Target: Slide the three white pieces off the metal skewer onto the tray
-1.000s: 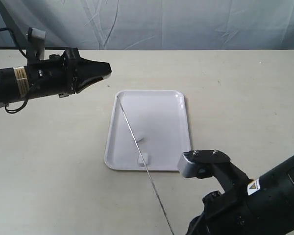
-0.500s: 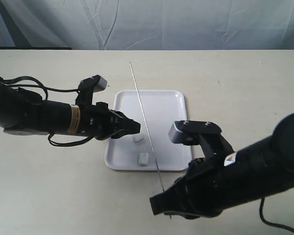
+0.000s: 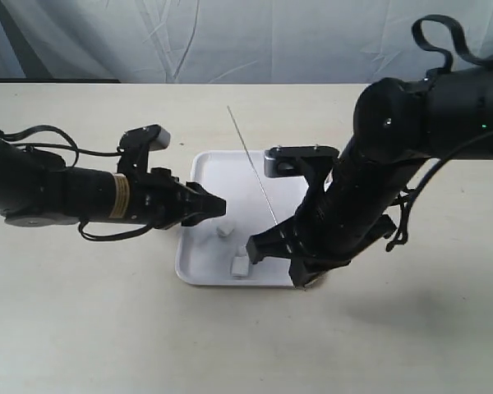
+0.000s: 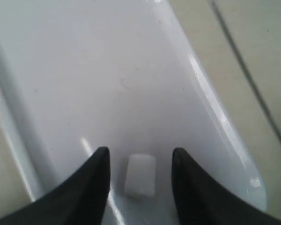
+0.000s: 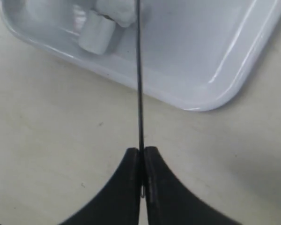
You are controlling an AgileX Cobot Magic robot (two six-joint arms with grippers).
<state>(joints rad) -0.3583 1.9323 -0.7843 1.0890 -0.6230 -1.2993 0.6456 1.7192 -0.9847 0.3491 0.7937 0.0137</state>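
The white tray (image 3: pixel 289 176) lies mid-table. Three white pieces show on its near-left part, one (image 3: pixel 224 230) just ahead of my left gripper (image 3: pixel 217 205), one (image 3: pixel 240 267) by the front rim and one just behind that. In the left wrist view, a piece (image 4: pixel 140 174) lies on the tray (image 4: pixel 107 70) between the open fingers, touching neither. My right gripper (image 5: pixel 142 152) is shut on the end of the metal skewer (image 5: pixel 139 70), which runs over the tray (image 5: pixel 201 56) past the pieces (image 5: pixel 97 35). The skewer (image 3: pixel 251 160) slants up and back from the right gripper (image 3: pixel 281 234).
The right arm (image 3: pixel 370 180) hangs over the tray's right and front-right rim. The left arm (image 3: pixel 57 195) and its cable lie low across the table on the left. A pale cloth backdrop (image 3: pixel 271 41) closes the far edge.
The right arm has swung up from the front edge to over the tray's right side, carrying the skewer back. The left gripper came from the back left to the tray and now straddles a piece.
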